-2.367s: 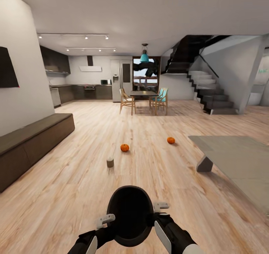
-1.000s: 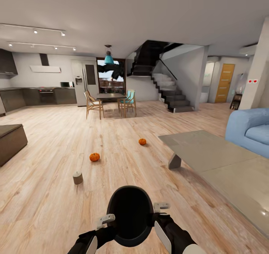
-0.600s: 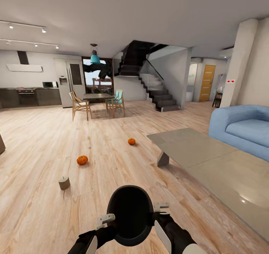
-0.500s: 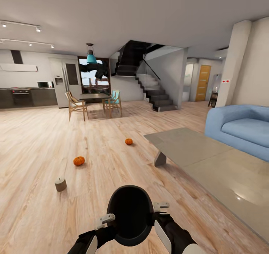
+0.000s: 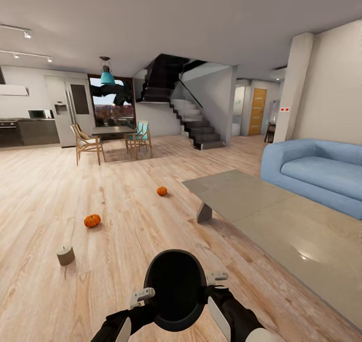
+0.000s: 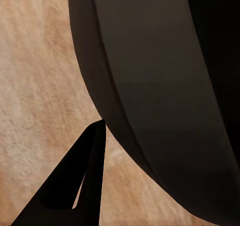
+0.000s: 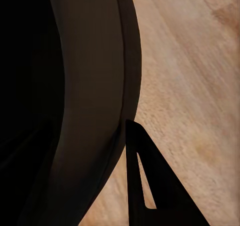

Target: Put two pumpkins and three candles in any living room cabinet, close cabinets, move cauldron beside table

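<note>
Both grippers, left gripper [image 5: 142,296] and right gripper [image 5: 216,277], clamp the cauldron [image 5: 176,289] by its rim, one each side, at six o'clock, for carrying toward the table [image 5: 281,216] at three.

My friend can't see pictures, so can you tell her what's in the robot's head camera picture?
Two robot arms hold a big round black cauldron between them, left tool and right tool at its sides, above a light wood plank floor. Ahead on the floor lie two small orange pumpkins and a squat olive-grey candle, with a low grey table at right.
</note>
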{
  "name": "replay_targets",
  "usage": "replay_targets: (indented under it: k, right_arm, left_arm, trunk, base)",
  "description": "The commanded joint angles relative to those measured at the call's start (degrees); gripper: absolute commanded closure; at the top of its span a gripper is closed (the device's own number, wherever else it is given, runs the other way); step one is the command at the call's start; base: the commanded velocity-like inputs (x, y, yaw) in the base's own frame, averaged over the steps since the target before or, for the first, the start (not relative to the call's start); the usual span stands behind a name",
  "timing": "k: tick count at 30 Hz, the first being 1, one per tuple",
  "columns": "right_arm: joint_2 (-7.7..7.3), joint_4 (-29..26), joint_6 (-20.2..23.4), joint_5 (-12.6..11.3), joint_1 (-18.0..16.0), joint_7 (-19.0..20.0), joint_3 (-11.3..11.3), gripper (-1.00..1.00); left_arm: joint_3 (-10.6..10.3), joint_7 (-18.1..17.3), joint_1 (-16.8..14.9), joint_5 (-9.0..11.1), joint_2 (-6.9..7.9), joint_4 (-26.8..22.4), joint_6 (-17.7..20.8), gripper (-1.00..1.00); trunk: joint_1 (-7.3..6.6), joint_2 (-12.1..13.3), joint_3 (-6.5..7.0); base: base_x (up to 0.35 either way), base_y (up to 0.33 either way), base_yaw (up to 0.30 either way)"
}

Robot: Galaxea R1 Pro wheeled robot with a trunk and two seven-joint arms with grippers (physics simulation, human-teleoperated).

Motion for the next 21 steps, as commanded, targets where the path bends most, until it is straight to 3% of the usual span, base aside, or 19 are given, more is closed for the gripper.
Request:
replay_targets:
  k: [1,7,13,21]
  right_arm:
    - [0.0,-0.19,-0.59,-0.43,-0.05,2.61,0.14,1.0]
    - [0.0,-0.19,-0.61,-0.43,-0.05,2.61,0.14,1.0]
    - [0.0,-0.19,-0.62,-0.43,-0.05,2.61,0.14,1.0]
    - [0.0,-0.19,-0.62,-0.43,-0.05,2.61,0.14,1.0]
  left_arm:
    - [0.33,0.06,-0.01,2.32,0.1,0.03,0.07,1.0]
    - [0.33,0.06,-0.01,2.32,0.1,0.03,0.07,1.0]
    - [0.33,0.06,-0.01,2.32,0.1,0.04,0.07,1.0]
    - [0.33,0.06,-0.01,2.32,0.1,0.04,0.07,1.0]
  trunk:
    - [-0.01,-0.01,0.01]
    - [-0.01,-0.01,0.01]
    - [1.31,-2.41,-1.05]
    - [3.07,-5.62,-2.29]
  base:
    - [0.0,0.0,-0.003]
    - [0.0,0.0,0.0]
    - [0.0,0.0,-0.016]
    - [0.0,0.0,-0.159]
